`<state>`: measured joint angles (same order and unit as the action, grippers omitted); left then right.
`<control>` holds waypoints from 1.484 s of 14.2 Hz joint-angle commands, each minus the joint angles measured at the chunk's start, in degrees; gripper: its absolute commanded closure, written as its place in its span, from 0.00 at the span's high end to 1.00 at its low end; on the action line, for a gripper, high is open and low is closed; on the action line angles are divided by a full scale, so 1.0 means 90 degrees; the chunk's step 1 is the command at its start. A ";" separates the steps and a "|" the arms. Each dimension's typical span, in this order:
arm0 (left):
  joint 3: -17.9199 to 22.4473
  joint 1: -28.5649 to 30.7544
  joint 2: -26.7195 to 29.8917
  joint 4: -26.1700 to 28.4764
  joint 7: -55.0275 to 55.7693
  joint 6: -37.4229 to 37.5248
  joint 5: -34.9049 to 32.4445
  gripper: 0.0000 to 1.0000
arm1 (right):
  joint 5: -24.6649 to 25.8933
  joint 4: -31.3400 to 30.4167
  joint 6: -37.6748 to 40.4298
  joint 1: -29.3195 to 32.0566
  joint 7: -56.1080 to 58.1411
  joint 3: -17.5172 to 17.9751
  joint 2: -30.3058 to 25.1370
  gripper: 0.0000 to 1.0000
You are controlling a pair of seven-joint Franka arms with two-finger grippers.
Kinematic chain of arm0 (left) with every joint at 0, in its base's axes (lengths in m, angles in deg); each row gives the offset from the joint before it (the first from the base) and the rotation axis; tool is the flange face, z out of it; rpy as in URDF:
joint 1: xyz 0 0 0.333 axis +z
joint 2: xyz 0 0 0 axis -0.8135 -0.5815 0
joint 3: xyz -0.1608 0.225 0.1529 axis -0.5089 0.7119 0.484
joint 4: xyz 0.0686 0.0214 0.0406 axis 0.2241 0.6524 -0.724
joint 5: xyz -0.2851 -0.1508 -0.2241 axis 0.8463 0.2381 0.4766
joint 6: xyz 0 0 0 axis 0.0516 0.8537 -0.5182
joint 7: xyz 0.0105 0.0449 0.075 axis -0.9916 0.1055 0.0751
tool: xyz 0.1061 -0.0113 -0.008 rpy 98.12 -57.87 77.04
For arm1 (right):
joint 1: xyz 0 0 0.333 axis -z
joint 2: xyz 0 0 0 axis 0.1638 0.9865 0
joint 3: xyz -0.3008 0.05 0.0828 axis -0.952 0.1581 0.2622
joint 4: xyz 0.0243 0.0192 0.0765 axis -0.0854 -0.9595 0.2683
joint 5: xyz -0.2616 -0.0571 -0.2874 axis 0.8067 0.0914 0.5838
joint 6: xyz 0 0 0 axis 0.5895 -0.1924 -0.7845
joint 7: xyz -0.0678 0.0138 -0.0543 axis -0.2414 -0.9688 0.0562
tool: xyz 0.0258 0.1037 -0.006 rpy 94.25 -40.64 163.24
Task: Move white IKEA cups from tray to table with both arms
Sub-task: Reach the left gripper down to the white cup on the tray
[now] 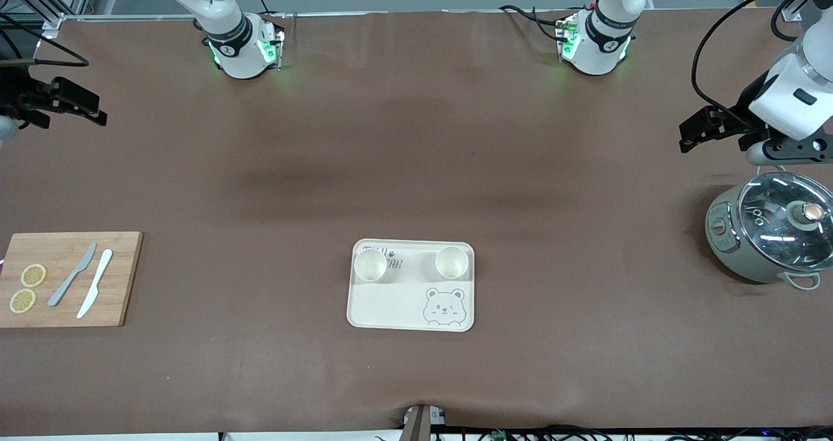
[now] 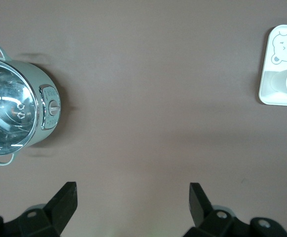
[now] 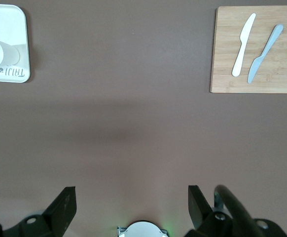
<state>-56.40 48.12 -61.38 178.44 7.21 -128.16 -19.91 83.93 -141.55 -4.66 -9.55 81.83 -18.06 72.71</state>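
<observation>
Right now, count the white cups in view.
2, both upright on the bear-print tray: one cup toward the right arm's end, the other cup toward the left arm's end.

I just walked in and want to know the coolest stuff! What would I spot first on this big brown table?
First, the cream rectangular bear-print tray at mid-table, with two small off-white cups standing on its edge farthest from the front camera. Then the grey-green pot with a shiny glass lid at the left arm's end, below the open left gripper. The open right gripper hangs above bare table beyond the bamboo cutting board.
</observation>
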 commanded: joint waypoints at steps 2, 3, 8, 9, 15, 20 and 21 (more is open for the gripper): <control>-0.0005 0.0000 -0.0061 -0.0236 -0.0042 0.0064 -0.0120 1.00 | 0.0072 -0.0054 0.0039 0.0072 0.0019 0.0048 -0.0051 1.00; -0.0005 -0.0020 -0.0062 -0.0255 -0.0033 0.0064 -0.0120 1.00 | 0.0082 -0.0054 0.0077 0.0072 0.0019 0.0048 -0.0051 1.00; -0.0160 -0.0195 -0.0685 -0.0509 0.0055 0.0074 -0.0228 1.00 | 0.0092 -0.0035 0.0107 0.0120 0.0019 0.0048 -0.0031 1.00; -0.0219 -0.0254 -0.0812 -0.0490 0.0065 0.0055 -0.0208 1.00 | 0.0092 -0.0035 0.0107 0.0121 0.0010 0.0048 -0.0002 1.00; -0.0376 -0.1318 -0.1730 -0.0499 0.2055 -0.0461 -0.0208 1.00 | 0.0160 0.0170 0.0107 0.0150 0.0078 0.0048 0.0154 1.00; -0.0386 -0.1797 -0.2472 -0.0499 0.3617 -0.1574 0.0258 1.00 | 0.0237 0.0170 0.0107 0.0160 0.0059 0.0048 0.0407 1.00; -0.0386 -0.1826 -0.2648 -0.0499 0.3736 -0.1828 0.0338 1.00 | 0.0315 0.0161 0.0097 0.0150 0.0068 0.0048 0.0447 1.00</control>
<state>-59.95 31.89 -81.95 175.60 37.77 -141.58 -19.03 85.07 -141.37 -4.22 -8.97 81.83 -18.17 74.75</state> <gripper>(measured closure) 0.000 0.000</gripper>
